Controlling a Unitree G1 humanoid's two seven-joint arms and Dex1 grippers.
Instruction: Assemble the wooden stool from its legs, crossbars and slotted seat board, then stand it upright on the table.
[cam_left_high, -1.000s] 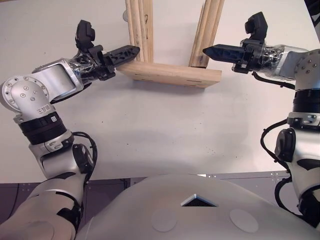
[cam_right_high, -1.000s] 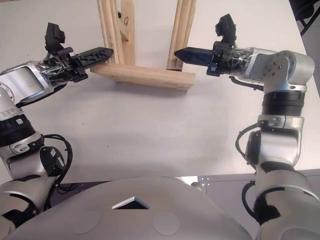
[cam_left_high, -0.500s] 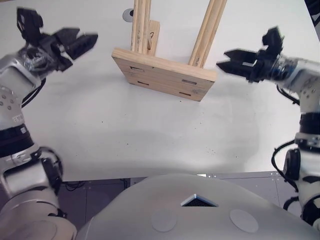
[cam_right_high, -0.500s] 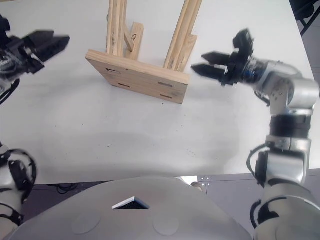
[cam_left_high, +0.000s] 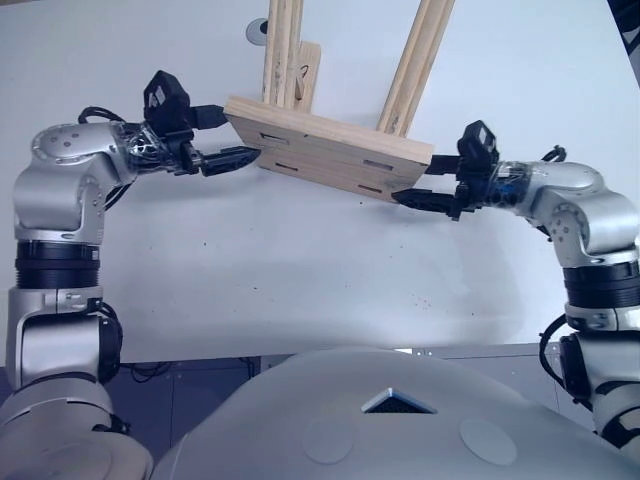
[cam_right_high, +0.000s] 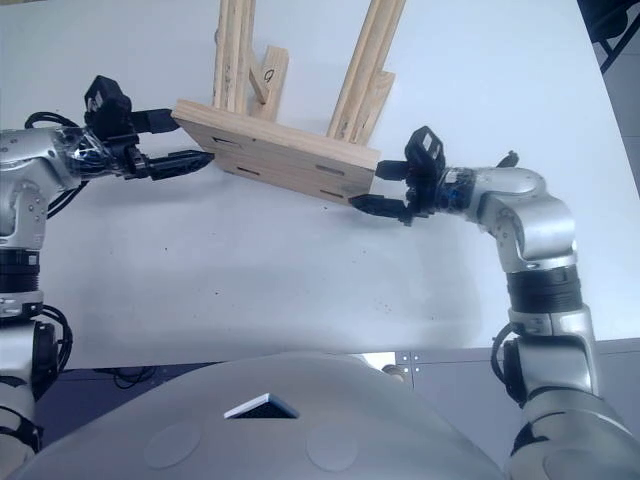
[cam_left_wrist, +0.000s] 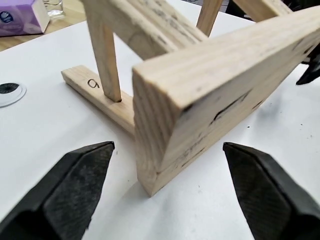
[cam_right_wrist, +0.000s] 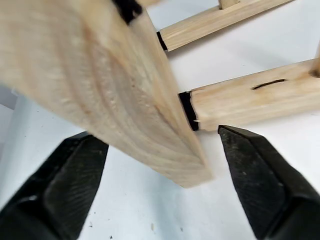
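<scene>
The pale slotted seat board (cam_left_high: 325, 152), tilted on edge, is straddled, perhaps untouched, by the spread left gripper (cam_left_high: 232, 135) and right gripper (cam_left_high: 425, 180).

This looks like a robotics lab or an office-style test room. The work surface is a broad, flat white table (cam_left_high: 300, 260) of the desk kind, with a round grey-and-white cable port (cam_left_wrist: 10, 92) set into its top. Past the table's far edge is a light brown wooden surface (cam_left_wrist: 35, 36), where a purple cardboard tissue box (cam_left_wrist: 20, 17) and a small clear glass (cam_left_wrist: 54, 6) stand.
</scene>
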